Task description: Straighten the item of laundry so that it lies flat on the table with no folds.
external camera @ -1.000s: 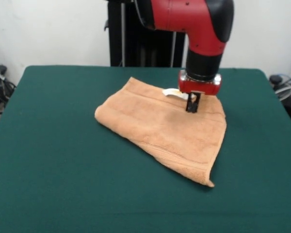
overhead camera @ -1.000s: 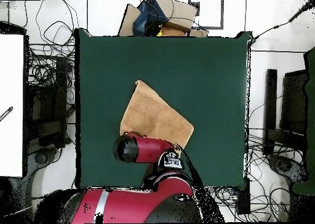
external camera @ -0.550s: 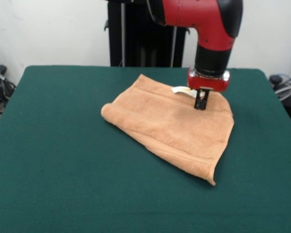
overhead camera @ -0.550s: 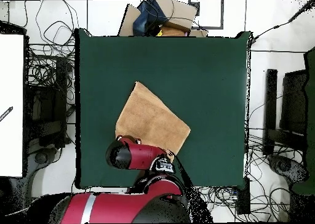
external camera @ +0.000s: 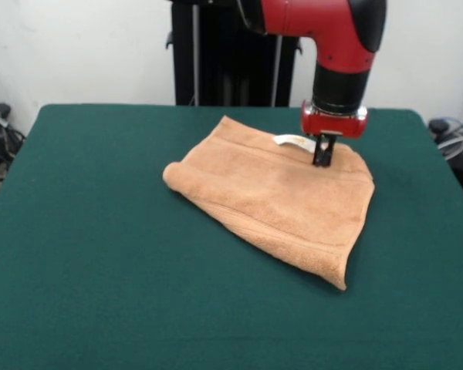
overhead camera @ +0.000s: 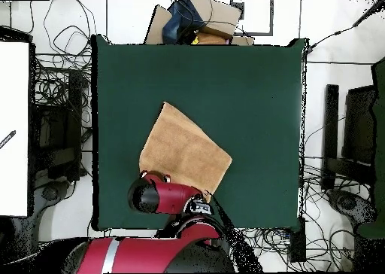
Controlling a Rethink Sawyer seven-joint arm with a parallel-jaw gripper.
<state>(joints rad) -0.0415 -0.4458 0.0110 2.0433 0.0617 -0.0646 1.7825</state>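
Observation:
The item of laundry (external camera: 278, 196), a tan terry towel, lies folded over on the dark green table (external camera: 100, 231), toward the far right in the front view. Its doubled edge runs along the near side and ends in a rounded corner at the left. A small white tag (external camera: 292, 140) sticks out at its far edge. My gripper (external camera: 322, 158) points straight down beside the tag, its dark fingers close together and pinched on the towel's far right part. From overhead the towel (overhead camera: 186, 147) is an angled four-sided shape on the table (overhead camera: 256, 83), and the red arm (overhead camera: 162, 196) covers its lower left corner and the gripper.
Tangled cables (overhead camera: 60, 98) and dark equipment (overhead camera: 353, 135) surround the table on both sides in the overhead view. Cardboard boxes (overhead camera: 203, 19) sit beyond its top edge. A white panel (overhead camera: 13, 128) stands at the far left.
The gripper has moved right and toward the table's far side, dragging the towel along with it. The towel's near corner and left fold shifted the same way.

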